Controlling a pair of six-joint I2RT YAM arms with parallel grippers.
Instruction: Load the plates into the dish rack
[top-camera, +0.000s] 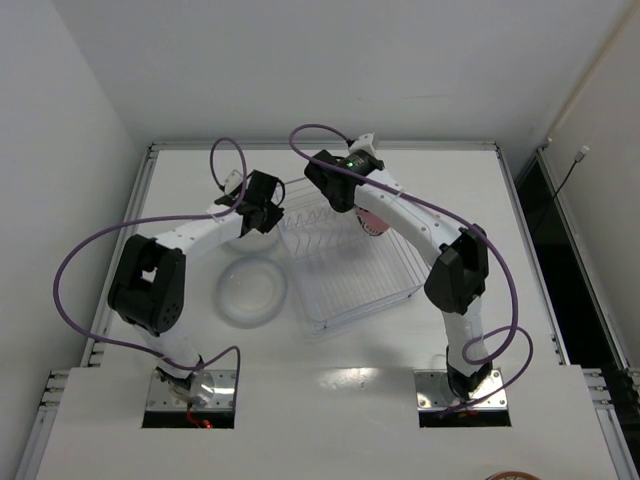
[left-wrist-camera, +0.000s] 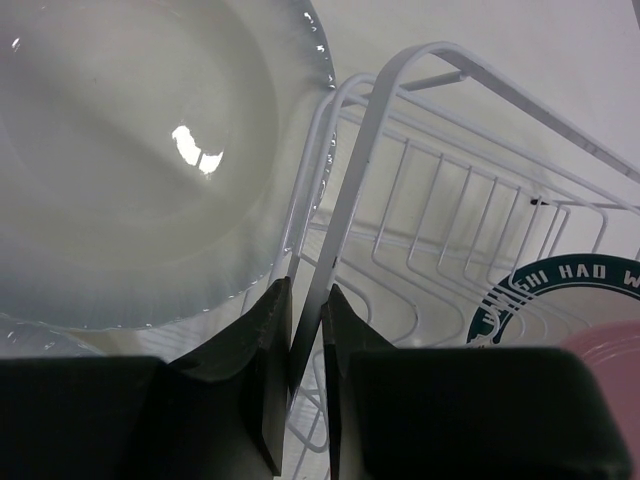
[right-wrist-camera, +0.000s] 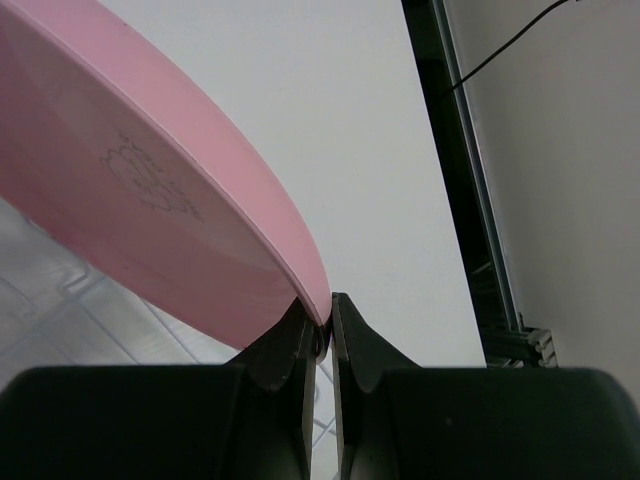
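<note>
**Ann:** While the right fingers (right-wrist-camera: 355, 345) pinch the rim of the pink plate (right-wrist-camera: 150, 200), that plate hangs tilted over the far right part of the dish rack (top-camera: 340, 270). They are clamped tight on its edge, one on each face.

**Ben:** Is it seated in a slot?

**Ann:** Can't tell from these views. The arm hides the bottom of it from above.

**Ben:** And the other side?

**Ann:** The left fingers (left-wrist-camera: 265, 340) are at the rack's far left corner, squeezed onto a white wire of its rim. The wire runs straight up between them.

**Ben:** I see a patterned plate (left-wrist-camera: 560, 285) from that wrist.

**Ann:** Yes, upright inside the rack, dark teal band with white lettering. The pink one overlaps its lower right edge.

**Ben:** Anything outside the rack?

**Ann:** A translucent plate (top-camera: 252, 290) lies flat on the white surface (top-camera: 450, 400), just left of the rack's near end. The left wrist view also shows a whitish plate close against the rack's left edge. Whether that's the same one, I can't say.
</note>
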